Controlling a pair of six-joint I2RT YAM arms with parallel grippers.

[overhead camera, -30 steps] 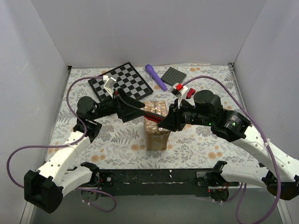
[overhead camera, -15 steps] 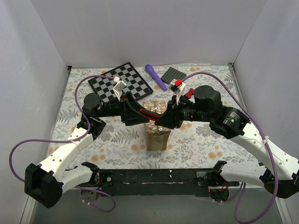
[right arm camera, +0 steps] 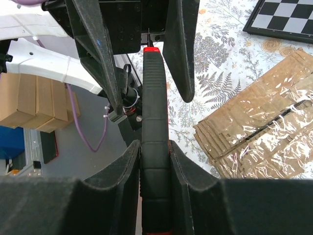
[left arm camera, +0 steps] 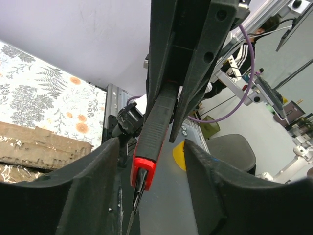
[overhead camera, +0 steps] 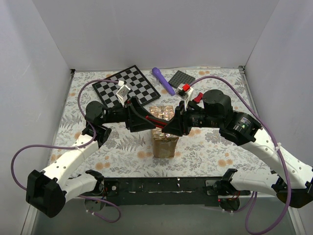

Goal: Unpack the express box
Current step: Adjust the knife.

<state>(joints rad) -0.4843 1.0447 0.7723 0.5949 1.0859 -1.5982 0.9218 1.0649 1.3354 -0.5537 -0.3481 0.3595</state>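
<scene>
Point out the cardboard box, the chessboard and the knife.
cardboard box (overhead camera: pixel 164 145), top view, on its near side wall.
chessboard (overhead camera: pixel 142 84), top view, on its right-hand squares.
knife (right arm camera: pixel 155 147), right wrist view, on its black handle.

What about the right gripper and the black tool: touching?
Touching. Right wrist view: the right gripper squeezes the black tool on both sides.
</scene>
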